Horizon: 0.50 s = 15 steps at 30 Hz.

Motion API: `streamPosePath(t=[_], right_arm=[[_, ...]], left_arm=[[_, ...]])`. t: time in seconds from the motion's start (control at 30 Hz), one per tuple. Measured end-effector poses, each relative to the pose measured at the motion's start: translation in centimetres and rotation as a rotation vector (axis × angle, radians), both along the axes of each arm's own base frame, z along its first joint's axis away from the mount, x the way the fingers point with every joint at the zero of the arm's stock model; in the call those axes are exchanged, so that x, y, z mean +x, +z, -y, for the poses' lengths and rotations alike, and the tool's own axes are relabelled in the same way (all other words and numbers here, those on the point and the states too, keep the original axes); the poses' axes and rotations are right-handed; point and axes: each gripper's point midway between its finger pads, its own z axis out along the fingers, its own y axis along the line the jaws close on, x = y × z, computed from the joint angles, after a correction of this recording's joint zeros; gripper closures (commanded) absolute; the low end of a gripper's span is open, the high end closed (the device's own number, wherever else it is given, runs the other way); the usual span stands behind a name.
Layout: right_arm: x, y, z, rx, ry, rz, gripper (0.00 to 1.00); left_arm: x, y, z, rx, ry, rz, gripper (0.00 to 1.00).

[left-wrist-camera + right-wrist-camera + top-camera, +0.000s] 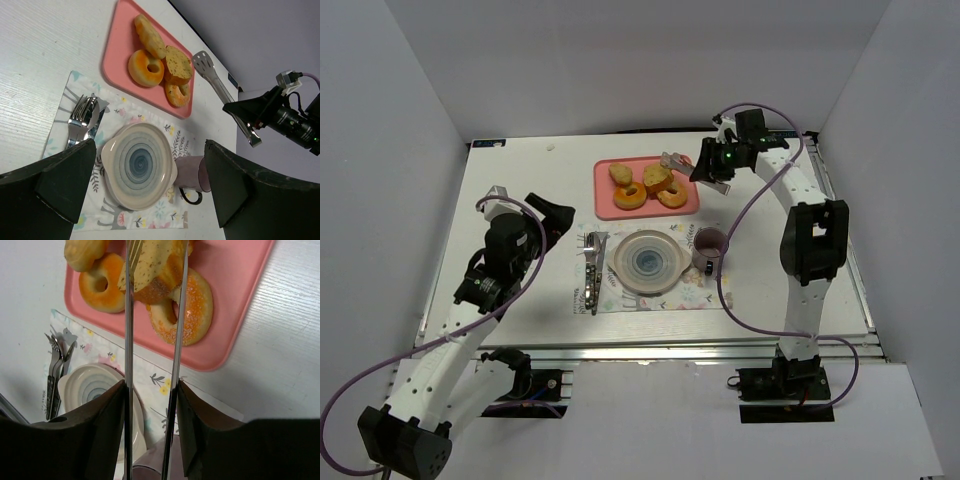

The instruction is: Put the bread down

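The bread sits on the pink tray at the far side of the counter, four pieces bunched together. There are two rings side by side, a long roll at the far end, and a speckled roll propped on edge across both rings.

The right claw is half closed on a pair of metal tongs. One finger presses against the outside of each tong arm, and nothing else is in its hold. The claw hangs off the tray's right edge, above the bare counter, well apart from the bread itself. Only the tongs reach from it to the tray. Seen from the right wrist, the two arms run straight out from the claw, cross the nearer ring and end one on each side of the speckled roll. Whether the tips pinch that roll or only flank it I cannot tell. From the left wrist, the tong tip shows just beside that roll's right side.

The left claw is wide open and holds nothing. It hovers over the bare counter left of the placemat, where the striped plate lies between the cutlery on its left and the purple mug on its right. The bread lies beyond the plate, well away from this claw.
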Motion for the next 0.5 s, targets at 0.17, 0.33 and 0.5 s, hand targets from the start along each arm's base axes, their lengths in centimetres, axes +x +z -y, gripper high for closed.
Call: streamPosePath(t=[0.17, 0.33, 0.5], right_arm=[[0.2, -0.4, 0.1, -0.006, -0.034, -0.021, 0.52], [0.1, -0.7, 0.1, -0.024, -0.049, -0.026, 0.52], [-0.6, -1.4, -0.7, -0.03, -0.036, -0.049, 0.53]], left_arm=[[0.1, 0.0, -0.1, 0.002, 0.006, 0.0, 0.02], [0.1, 0.0, -0.1, 0.004, 0.009, -0.001, 0.02], [0.1, 0.0, -0.1, 0.004, 0.009, -0.001, 0.02]])
